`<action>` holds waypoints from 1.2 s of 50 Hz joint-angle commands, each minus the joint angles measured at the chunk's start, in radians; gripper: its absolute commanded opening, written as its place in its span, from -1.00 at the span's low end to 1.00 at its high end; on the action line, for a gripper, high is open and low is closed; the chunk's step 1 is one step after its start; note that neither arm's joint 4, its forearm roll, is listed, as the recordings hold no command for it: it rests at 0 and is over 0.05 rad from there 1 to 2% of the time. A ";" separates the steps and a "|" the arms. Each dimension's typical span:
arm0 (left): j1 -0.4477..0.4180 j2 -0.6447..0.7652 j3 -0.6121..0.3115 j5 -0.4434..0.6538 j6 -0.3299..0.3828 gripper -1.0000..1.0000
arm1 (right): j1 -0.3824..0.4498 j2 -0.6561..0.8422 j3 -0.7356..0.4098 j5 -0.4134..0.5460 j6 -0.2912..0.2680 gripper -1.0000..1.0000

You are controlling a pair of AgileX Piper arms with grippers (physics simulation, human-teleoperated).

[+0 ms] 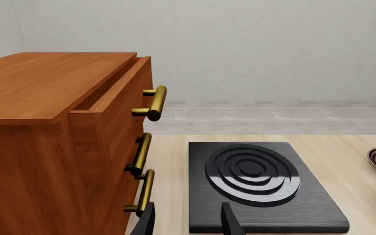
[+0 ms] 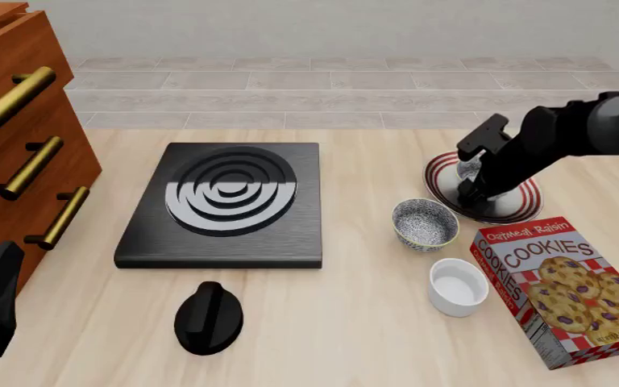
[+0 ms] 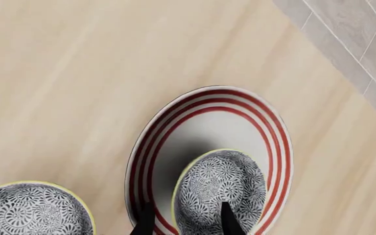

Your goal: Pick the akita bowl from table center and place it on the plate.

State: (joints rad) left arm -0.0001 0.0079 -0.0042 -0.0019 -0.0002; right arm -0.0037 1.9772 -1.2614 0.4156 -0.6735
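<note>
Right gripper point(image 3: 184, 220) was over the plate point(image 3: 175, 127), its two dark fingertips point(image 3: 229, 219) straddling the near rim of the bowl point(image 3: 222, 191); whether they pinched that rim or merely sat either side, could not tell. In the front view the right arm point(image 2: 551, 141) covered most of the bowl, which lay within the plate's point(image 2: 519, 208) red-striped outline at table right. Contact between bowl and plate not resolvable.

A second, identical bowl point(image 2: 425, 223) stood on the table just beside the plate, nearer the centre. Ramekin point(image 2: 459, 285) sat nearer the camera than that; cookie box point(image 2: 562, 289) lay to its right.

Left gripper point(image 1: 188, 223) was parked at table left beside the drawer cabinet point(image 1: 44, 147), fingers apart, nothing between them.

Table point(image 2: 342, 322): pale wood grain. Black hob point(image 2: 229, 201) left of centre, a black knob point(image 2: 209, 317) in front of it. Beyond the far table edge, a grey tiled floor point(image 2: 331, 89) and a plain light wall point(image 1: 273, 44).
</note>
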 commanded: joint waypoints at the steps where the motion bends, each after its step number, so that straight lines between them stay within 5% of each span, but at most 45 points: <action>1: 0.000 0.000 0.000 0.000 0.000 1.00 | -0.002 -0.006 -0.005 0.003 -0.013 1.00; 29: 0.000 0.001 0.000 0.000 0.000 1.00 | 0.044 -0.140 0.074 -0.009 -0.007 1.00; 60: 0.000 0.000 0.000 0.000 0.000 1.00 | 0.120 -0.668 0.409 -0.115 0.007 1.00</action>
State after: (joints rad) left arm -0.0001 0.0078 -0.0043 -0.0019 -0.0001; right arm 0.0922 1.4841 -0.9566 0.3352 -0.6792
